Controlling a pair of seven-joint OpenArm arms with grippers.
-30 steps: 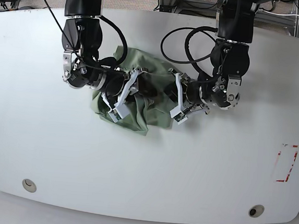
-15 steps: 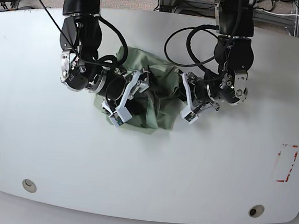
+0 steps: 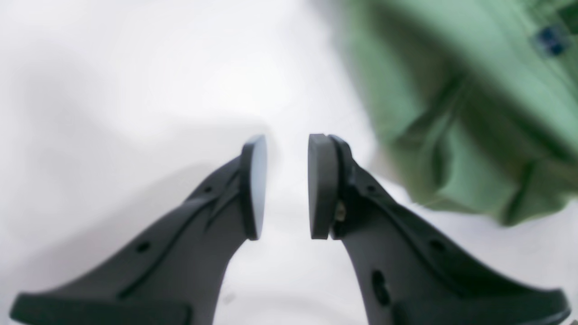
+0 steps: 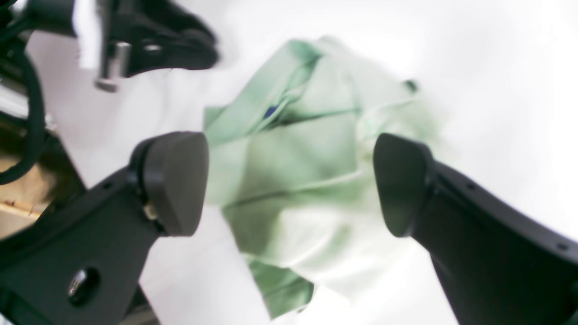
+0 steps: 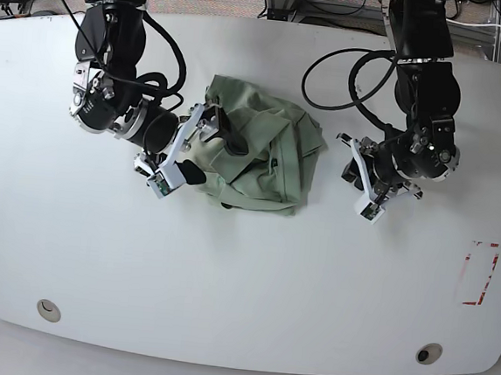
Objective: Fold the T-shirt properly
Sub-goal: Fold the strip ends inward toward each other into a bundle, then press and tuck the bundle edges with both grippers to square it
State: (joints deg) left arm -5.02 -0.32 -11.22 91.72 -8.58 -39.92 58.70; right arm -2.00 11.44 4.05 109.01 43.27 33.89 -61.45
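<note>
Cloth first: the pale sage-green T-shirt of thin, wrinkled fabric (image 5: 257, 157) lies bunched in a lump on the white tabletop (image 5: 243, 275), between the two arms and nowhere near flat.

By my reckoning this is a regrasp between pulls. The shirt wants spreading out before any proper fold can be made, and neither arm has hold of it.

The right gripper (image 4: 289, 185) stands with its black jaws spread wide. The heap sits just beyond its fingertips, framed in the gap between them, with nothing pinched. In the base view it is right at the lump's near edge.

The left gripper (image 3: 286, 187) has its pads (image 3: 321, 185) drawn close with a narrow slot between them, and only bare table shows through that slot. It grips nothing. The shirt lies off to one side of its fingers, just beside them but apart.

Next, I'd say each gripper needs to find a true edge, a hem or a shoulder, and draw outward to open the garment. The left would have to part its jaws and swing toward the fabric.

Both wrist views are blurred. I can't tell collar from sleeve in that tangle. A small dark blue patch (image 3: 548, 34) shows among the folds, perhaps a label. Whatever layers lie underneath are hidden.
</note>
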